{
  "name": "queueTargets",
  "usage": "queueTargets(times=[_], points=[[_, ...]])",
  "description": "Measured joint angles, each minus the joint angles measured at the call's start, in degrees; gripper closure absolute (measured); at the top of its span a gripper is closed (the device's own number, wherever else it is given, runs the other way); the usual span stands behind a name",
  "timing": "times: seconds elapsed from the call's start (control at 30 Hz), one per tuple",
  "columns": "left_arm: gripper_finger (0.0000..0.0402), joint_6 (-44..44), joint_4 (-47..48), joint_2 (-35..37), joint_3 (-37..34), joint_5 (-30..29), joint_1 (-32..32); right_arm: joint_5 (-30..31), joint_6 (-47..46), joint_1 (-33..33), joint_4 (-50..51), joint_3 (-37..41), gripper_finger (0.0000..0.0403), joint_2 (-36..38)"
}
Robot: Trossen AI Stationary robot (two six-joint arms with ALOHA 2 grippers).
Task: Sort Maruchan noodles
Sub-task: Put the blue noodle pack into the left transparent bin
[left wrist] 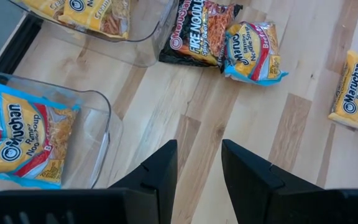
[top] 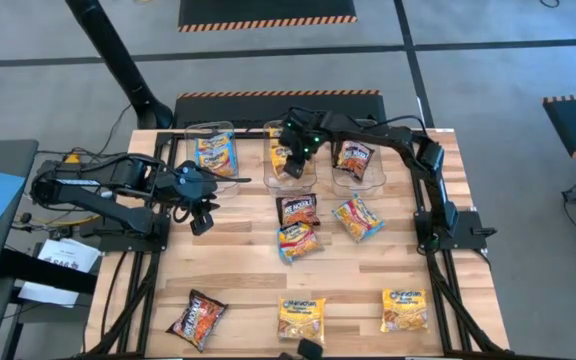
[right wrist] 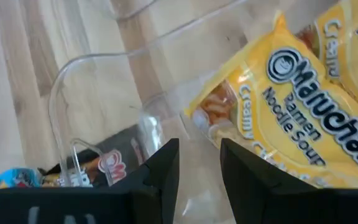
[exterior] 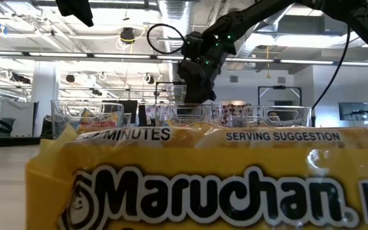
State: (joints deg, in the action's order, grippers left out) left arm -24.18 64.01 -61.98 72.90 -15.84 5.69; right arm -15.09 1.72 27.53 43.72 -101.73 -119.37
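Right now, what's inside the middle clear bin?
Middle bin holds yellow-orange packets; the right gripper above it hides part of the contents, so no exact count.

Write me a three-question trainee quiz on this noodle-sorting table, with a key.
1. True or false: the left gripper is shut on a noodle packet.
2. Multiple choice: seen from above, the right gripper hangs over which clear plastic bin?
A. the left bin with light blue packets
B. the middle bin with yellow-orange packets
C. the right bin with a black-red packet
3. Count: how many flat plastic ramen packets lie loose on the wooden table, outside the bins?

Key: 1. False, its fingers stand open over bare wood. 2. B. 3. Six.
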Motion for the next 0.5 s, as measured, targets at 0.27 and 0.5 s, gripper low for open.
queueTargets(times=[0.27,0.5], points=[[0.029,0.0,0.0,0.0,0.0,-0.2,0.0,5.1,-1.9,-0.5,2.2,0.0,0.0266,0.0],[0.029,0.0,0.0,0.0,0.0,-1.3,0.0,7.7,-3.4,-1.3,2.6,0.0,0.0272,0.0]])
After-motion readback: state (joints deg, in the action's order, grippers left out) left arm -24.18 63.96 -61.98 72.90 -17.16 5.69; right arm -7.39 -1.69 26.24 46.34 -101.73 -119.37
